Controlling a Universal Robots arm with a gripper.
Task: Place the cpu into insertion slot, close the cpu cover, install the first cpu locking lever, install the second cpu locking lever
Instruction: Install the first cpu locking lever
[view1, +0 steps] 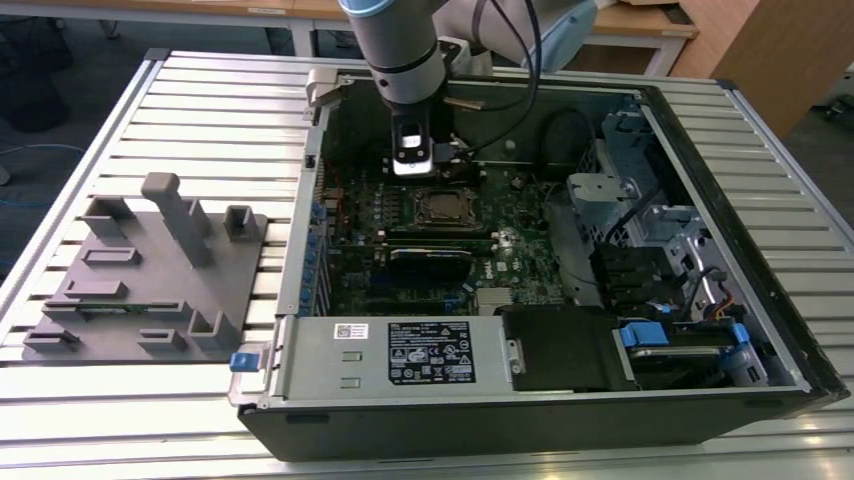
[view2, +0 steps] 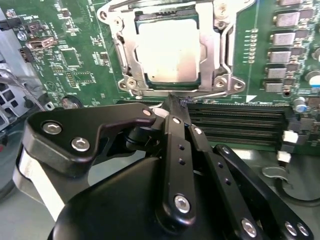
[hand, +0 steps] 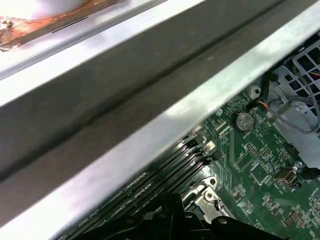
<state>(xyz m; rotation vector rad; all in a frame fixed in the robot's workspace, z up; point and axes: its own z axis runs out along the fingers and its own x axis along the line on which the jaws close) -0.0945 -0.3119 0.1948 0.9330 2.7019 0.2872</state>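
The black two-fingered gripper (view2: 174, 102) has its fingers drawn together to a narrow tip with nothing between them, as the second wrist view shows. In the exterior view the gripper (view1: 434, 172) hangs low inside the open black tower computer case (view1: 534, 425), over the green motherboard (view1: 400, 250).

Just beyond the fingertips, apart from them, lies the small flat square cpu with a pale silvery top (view2: 170, 50). It sits inside the square insertion slot with a silvery metal rim (view2: 132, 84). The thin silvery metal cpu cover with a square window (view2: 210, 50) lies flat around the chip's edges. Thin metal lever rods run along the sides of the socket; whether they are latched cannot be told. In the exterior view the cpu (view1: 441, 207) is just below the gripper on the board.

The long narrow black memory slots (view2: 235, 125) run right beside the fingertips, on the side away from the socket. Well off from the gripper, at the case's near edge, sits a grey rectangular power supply box (view1: 387, 350). Outside the case, towards the exterior view's left, a grey moulded fixture tray (view1: 147, 270) rests on the slatted metal table (view1: 200, 90).
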